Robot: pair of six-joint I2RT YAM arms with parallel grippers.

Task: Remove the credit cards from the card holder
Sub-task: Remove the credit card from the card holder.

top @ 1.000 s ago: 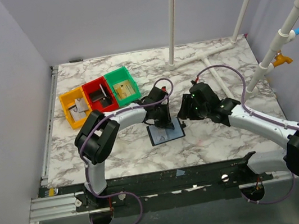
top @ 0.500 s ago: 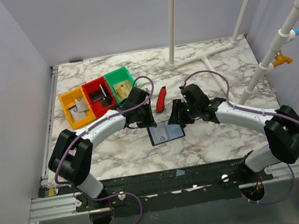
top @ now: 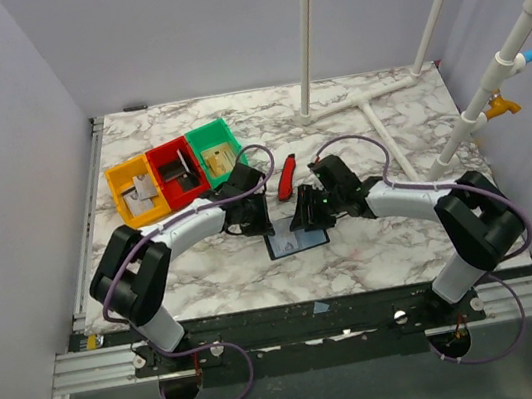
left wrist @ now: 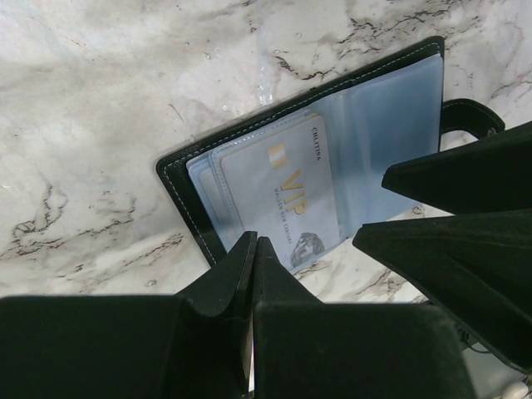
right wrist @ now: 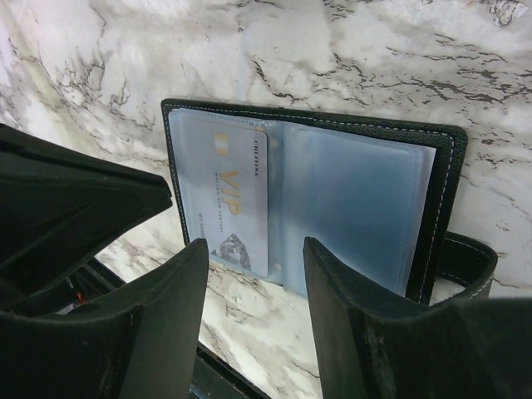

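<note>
The card holder (top: pixel 298 241) lies open on the marble, black with bluish clear pockets. It also shows in the left wrist view (left wrist: pixel 179 179) and the right wrist view (right wrist: pixel 445 195). A pale credit card marked VIP (left wrist: pixel 287 195) sits in its left pocket, also seen in the right wrist view (right wrist: pixel 237 204). My left gripper (left wrist: pixel 253 243) is shut, its tips just above the wallet's near left edge (top: pixel 256 223). My right gripper (right wrist: pixel 252 248) is open and empty, its fingers straddling the card's near end and the middle fold (top: pixel 303 220).
An orange bin (top: pixel 127 207), a red bin (top: pixel 162 156) and a green bin (top: pixel 203 134) stand in a row at the back left, holding flat greyish and tan cards. A red-and-black tool (top: pixel 286 176) lies behind the wallet. White pipes (top: pixel 362 103) lie at the back right.
My left gripper drew back left off the wallet, uncovering the red tool. My right gripper moved left and down to the wallet. The wallet stayed in place.
</note>
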